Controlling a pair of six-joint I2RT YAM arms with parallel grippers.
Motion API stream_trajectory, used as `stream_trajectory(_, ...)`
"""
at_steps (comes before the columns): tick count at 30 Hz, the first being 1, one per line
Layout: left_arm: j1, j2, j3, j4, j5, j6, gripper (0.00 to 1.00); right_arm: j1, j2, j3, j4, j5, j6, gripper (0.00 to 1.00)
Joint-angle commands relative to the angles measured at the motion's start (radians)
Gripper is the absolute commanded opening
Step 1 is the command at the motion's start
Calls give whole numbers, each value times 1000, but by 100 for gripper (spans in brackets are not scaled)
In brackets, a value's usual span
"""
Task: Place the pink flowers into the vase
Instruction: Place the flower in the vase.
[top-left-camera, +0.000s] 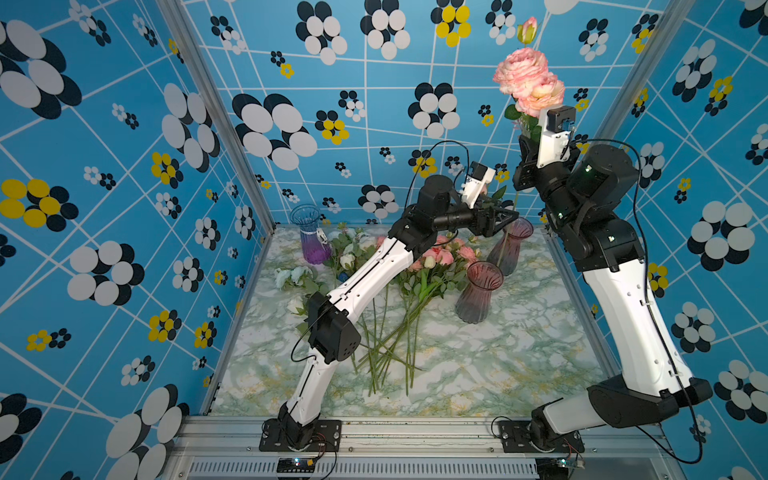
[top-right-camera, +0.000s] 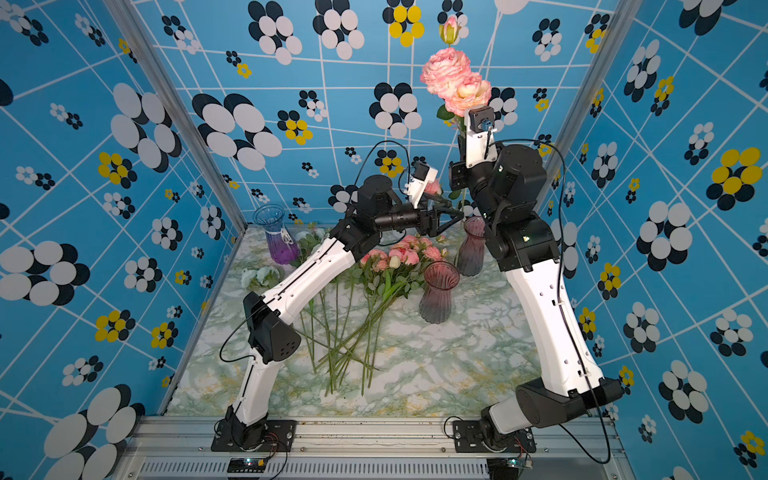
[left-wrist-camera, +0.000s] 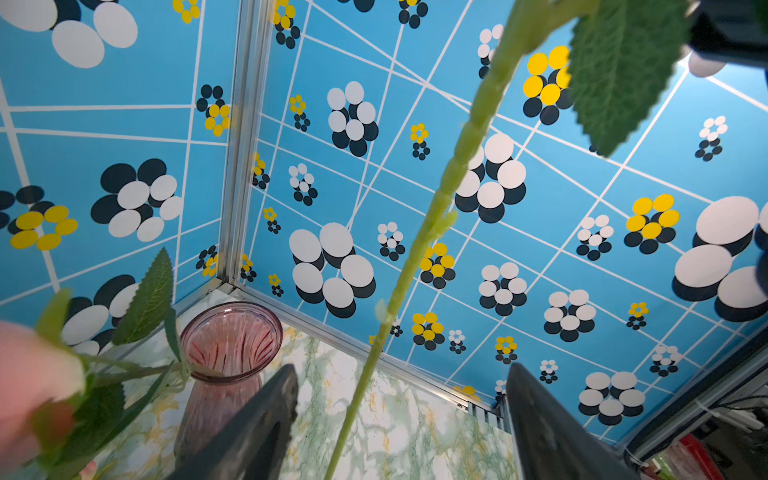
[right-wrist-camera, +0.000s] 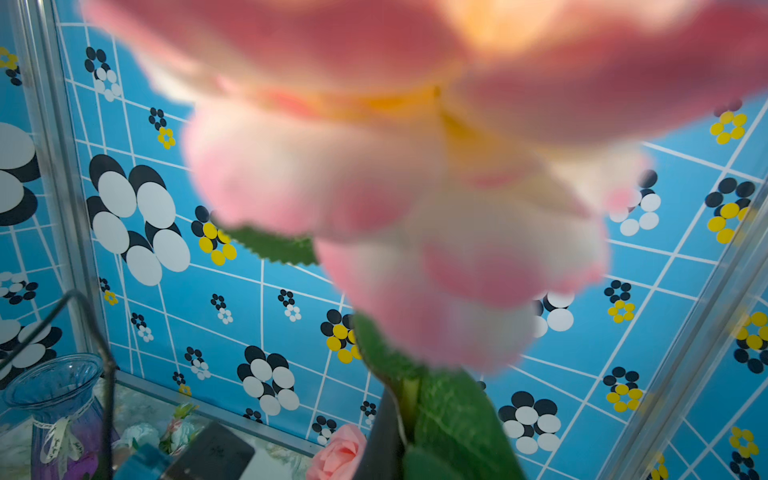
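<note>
1. Stems (top-left-camera: 401, 345) of the loose bunch fan out toward the front of the desk (top-left-camera: 519, 374), with the heads pointing away. That leaves the bare ends easy to reach.
2. Behind them the other pink flowers (top-left-camera: 446, 253) lie heaped on the desk, with white flowers (top-left-camera: 291, 276) off to one side. None of them is in a vase. The near pink vase (top-left-camera: 478, 297) stands upright just beside the heap and looks empty.
3. The left claw (left-wrist-camera: 401, 419) reaches out level above the far pink vase (top-left-camera: 509, 245). Its jaws are wide apart, and the hanging stalk (left-wrist-camera: 415, 249) passes between them without touching either. It is probably there to steady the stalk so the tip can be steered to the vase mouth.
4. The right claw (top-left-camera: 527, 139) is clamped on the raised pink flower (top-left-camera: 528, 83) just under the blooms, holding it upright and high. Gripping so high leaves a long stalk dangling, which likely explains the second claw. In the left wrist view the stalk hangs beside the vase mouth, not in it.
5. The blue and purple vase (top-left-camera: 309, 237) stands upright in the far corner, well apart from the claws.
</note>
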Motion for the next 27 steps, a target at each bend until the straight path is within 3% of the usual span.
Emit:
stream_trajectory(1,-7,20,56,9,-29,20,72,8,-38,-13,15,-19,25,0)
stream_trajectory(11,-24,64,111,33,-66,21,38,14,-55,-64,25,-39,43,0)
stream_trajectory(14,-27,87,141,32,-66,17,38,16,-55,-65,23,-51,44,0)
stream_trajectory(25,-31,95,160,25,-92,51,0,17,-63,-96,10,-41,25,0)
stream_trajectory(27,-30,91,162,29,-98,57,0,17,-64,-102,6,-43,29,0)
